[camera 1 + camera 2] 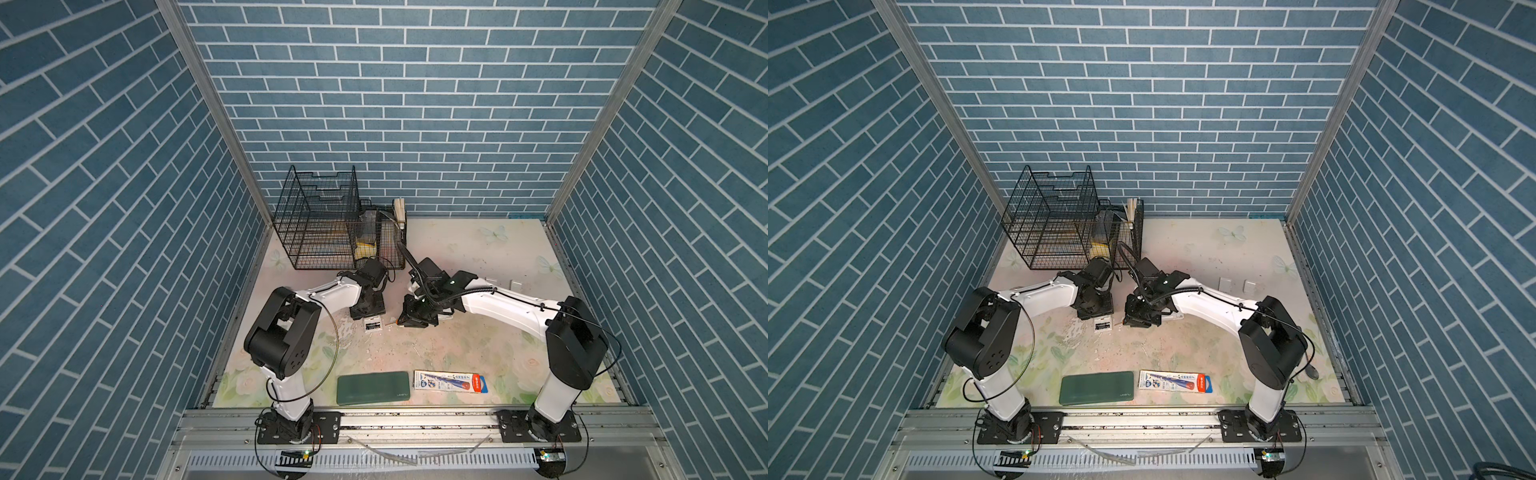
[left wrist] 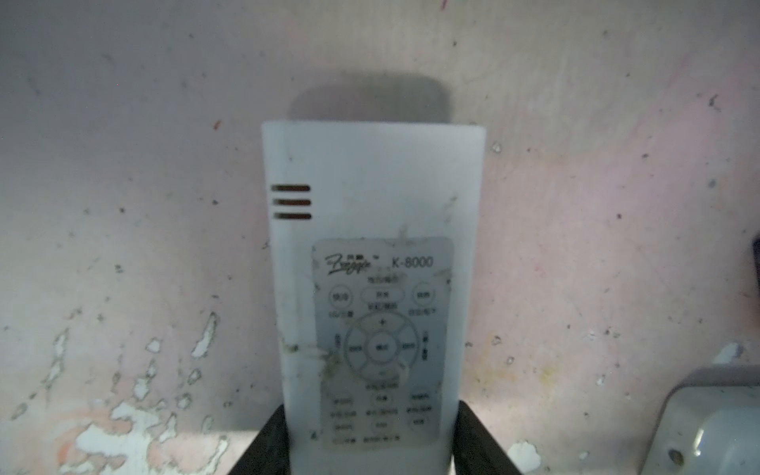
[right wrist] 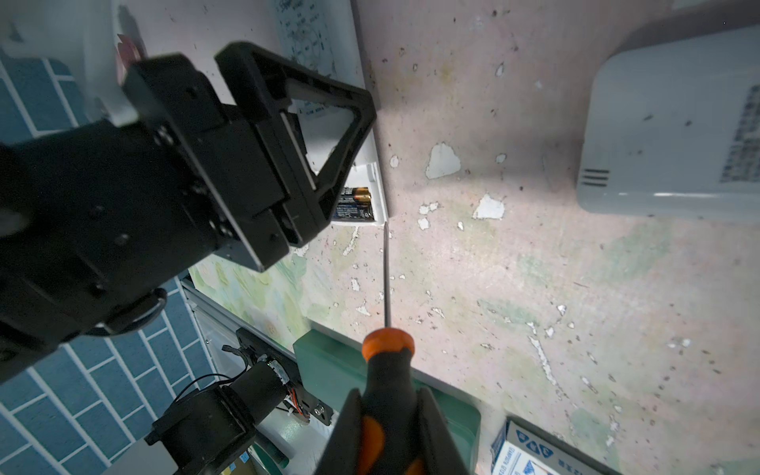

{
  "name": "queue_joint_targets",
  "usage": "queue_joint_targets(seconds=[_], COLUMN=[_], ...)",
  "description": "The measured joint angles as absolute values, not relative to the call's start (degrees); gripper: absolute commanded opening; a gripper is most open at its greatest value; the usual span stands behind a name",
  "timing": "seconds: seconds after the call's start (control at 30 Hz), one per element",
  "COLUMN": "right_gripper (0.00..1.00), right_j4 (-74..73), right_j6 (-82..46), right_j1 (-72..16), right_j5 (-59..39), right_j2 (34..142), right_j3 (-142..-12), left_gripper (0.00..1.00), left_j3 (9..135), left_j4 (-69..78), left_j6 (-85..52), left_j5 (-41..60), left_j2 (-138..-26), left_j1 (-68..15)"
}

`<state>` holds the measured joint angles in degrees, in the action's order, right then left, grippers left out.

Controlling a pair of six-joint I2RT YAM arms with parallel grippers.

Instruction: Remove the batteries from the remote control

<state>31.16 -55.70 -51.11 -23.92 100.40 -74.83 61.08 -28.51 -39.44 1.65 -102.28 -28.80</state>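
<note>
Screwdriver [image 3: 388, 370]: its orange-and-black handle fills the near edge of the right wrist view, and a thin metal shaft runs out from it low over the counter [image 1: 478, 257].
Right gripper [image 3: 390, 405]: its fingers [image 3: 345, 427] pinch the handle from both sides.
Shaft tip: it sits right at the corner of the remote control [image 2: 370, 185], at the end where the compartment is. I cannot tell whether it touches.
Batteries [image 3: 357, 200]: they sit inside the remote's open compartment. Black bodies with a gold end show, but one finger of the other arm hides most of them, so the count is unclear.
Left gripper [image 2: 372, 432]: its fingers [image 2: 263, 444] press on the two long sides of the remote, clamping it.
Remote face: it is white, with three dark slots near one edge and a grey printed panel marked K-8000.
Remote position: it lies mid-counter between the two arms. In both top views only its compartment end shows past the left gripper.
White box [image 3: 674, 123]: it lies flat on the counter beside the right gripper, apart from the remote. It has three slots of its own.
Green case [image 1: 373, 387]: it lies flat at the front edge of the counter.
Blue-and-red packet [image 1: 451, 381]: it lies just beside the case — well apart from the remote.
Wire rack [image 1: 318, 224]: it stands at the back, against the brick wall.
</note>
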Motion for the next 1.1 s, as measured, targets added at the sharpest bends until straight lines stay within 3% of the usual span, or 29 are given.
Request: queue_joint_targets(seconds=[1.1], right_gripper=[0.0], right_j4=[30.2], right_j6=[-55.7], right_j1=[-51.1], right_j5=[-25.7], right_j2=[103.8], right_j3=[-76.6], left_gripper=[0.28], left_j3=[60.3], left_j4=[-26.5], left_j6=[-39.5], left_j5=[1.4], left_j2=[-101.9], left_j1=[-28.8])
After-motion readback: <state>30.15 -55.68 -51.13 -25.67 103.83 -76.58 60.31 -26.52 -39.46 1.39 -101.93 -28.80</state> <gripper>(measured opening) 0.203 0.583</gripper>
